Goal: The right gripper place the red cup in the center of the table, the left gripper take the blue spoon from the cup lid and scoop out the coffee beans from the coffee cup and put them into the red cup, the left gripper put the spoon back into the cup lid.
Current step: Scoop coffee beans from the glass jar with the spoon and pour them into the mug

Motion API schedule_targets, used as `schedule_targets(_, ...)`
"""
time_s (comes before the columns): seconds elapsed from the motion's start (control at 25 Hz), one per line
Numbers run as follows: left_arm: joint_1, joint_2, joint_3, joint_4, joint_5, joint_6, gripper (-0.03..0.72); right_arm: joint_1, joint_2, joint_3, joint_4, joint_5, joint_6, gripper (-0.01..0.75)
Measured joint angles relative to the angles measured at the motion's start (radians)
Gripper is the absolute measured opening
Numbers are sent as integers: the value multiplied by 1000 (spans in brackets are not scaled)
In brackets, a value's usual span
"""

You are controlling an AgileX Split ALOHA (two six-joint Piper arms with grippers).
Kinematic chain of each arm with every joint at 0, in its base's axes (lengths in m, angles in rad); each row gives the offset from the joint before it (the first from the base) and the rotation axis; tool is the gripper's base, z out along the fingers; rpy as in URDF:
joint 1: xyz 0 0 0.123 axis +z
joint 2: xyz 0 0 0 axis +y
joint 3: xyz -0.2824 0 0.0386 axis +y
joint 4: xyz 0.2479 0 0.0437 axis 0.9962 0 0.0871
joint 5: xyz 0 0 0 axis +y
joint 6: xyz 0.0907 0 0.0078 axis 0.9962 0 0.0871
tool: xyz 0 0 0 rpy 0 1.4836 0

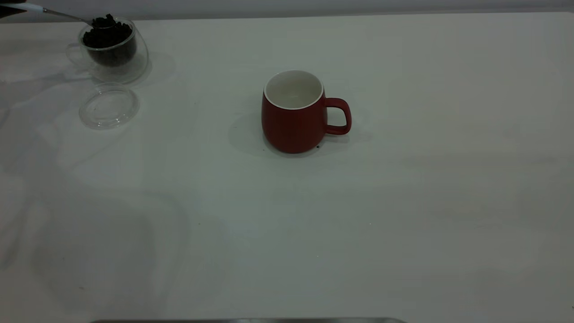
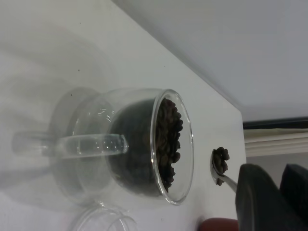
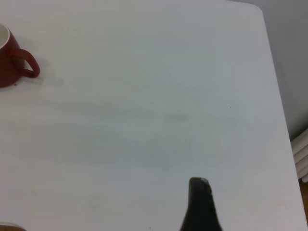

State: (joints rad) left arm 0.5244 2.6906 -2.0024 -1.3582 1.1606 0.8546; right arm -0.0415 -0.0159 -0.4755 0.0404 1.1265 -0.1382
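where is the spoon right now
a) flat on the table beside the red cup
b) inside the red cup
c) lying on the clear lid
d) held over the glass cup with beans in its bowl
d, the spoon is held up by the left tool, its bowl loaded with beans above the glass cup; the lid and red cup are both empty.

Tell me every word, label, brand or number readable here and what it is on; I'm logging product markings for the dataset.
None: no readable text appears in any view.
The red cup: plain, no logo visible.
The coffee cup: clear glass, no print visible.
The cup lid: clear, unmarked.
The blue spoon, held by the left pincer with coffee beans in its bowl: no marking visible.
The table: bare white.
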Motion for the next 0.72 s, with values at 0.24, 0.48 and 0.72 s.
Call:
schedule_targets(0.24, -24, 0, 0, 59, 0, -24, 118, 0, 0, 0, 0, 0, 0, 588)
schedule_targets(0.48, -82, 0, 0, 74, 1, -27, 118, 0, 0, 0, 0, 0, 0, 588)
schedule_targets(0.72, -145, 0, 0, 75, 1, -29, 118, 0, 0, 0, 0, 0, 0, 588)
